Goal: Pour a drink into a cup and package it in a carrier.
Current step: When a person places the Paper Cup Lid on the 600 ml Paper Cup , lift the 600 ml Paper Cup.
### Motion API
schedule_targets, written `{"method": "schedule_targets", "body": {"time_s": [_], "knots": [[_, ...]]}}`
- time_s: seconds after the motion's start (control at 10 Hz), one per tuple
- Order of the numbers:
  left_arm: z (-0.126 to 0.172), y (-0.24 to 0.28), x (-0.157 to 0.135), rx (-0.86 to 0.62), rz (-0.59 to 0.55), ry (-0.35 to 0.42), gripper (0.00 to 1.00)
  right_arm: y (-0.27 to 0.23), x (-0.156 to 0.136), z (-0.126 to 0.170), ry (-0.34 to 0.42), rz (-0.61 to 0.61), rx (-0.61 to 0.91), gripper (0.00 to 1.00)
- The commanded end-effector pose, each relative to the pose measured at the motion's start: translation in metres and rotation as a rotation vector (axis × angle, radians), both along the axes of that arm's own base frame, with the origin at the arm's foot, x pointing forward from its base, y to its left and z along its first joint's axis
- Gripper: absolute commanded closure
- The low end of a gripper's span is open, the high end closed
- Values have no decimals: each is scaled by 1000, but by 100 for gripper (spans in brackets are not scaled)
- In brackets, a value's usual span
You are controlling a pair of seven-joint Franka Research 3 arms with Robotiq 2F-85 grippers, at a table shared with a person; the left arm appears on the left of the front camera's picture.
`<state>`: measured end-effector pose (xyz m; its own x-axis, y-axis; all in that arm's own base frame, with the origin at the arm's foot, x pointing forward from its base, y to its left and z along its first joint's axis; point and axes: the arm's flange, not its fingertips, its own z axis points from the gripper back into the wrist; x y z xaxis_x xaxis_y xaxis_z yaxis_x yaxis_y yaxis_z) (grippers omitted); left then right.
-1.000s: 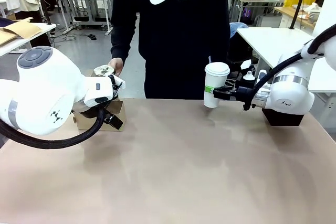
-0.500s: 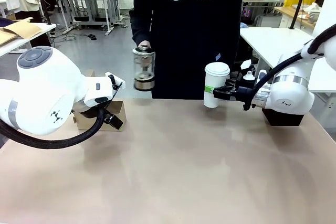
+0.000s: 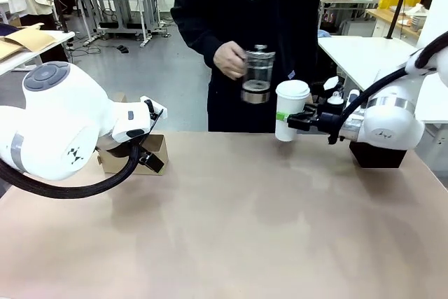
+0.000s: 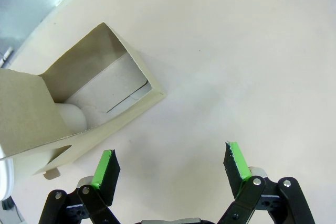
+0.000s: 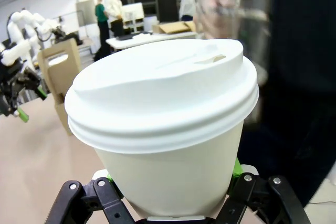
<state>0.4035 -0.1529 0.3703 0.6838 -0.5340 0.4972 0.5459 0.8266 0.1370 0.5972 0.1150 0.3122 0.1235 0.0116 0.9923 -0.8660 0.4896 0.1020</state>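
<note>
We saw the right gripper [image 3: 294,120] clamped on the cup [image 3: 290,106] at the far right of the table [image 3: 245,229], its green pads pressed against the cup's lower wall on both sides. The cup was held upright with a white plastic lid on top (the right wrist view showed the lid's sip hole plainly); its base was clear of the table. Just beside the cup, towards the middle, a person's hand [image 3: 229,59] held a clear glass pitcher [image 3: 257,75] in the air at about the height of the cup's lid, close to it but apart. No drink could be seen in the pitcher.

The left gripper [image 4: 170,163] stood wide, with nothing between its pads, pointing down at bare table. The carrier [image 4: 79,103] sat at the far left of the table, just beside that gripper; one green pad was near its cardboard edge. A black box [image 3: 378,155] sat behind the right arm.
</note>
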Motion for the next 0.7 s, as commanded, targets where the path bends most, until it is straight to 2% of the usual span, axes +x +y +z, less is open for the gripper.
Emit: {"method": "schedule_targets", "body": {"time_s": [0.0,0.2,0.6], "knots": [[0,1,0,-2,0,0,0,-11,-3,67,10,-33,-18,19],[0,1,0,-2,0,0,0,-26,-8,122,-20,-26,13,19],[0,1,0,-2,0,0,0,-48,-44,244,-65,0,36,19]]}}
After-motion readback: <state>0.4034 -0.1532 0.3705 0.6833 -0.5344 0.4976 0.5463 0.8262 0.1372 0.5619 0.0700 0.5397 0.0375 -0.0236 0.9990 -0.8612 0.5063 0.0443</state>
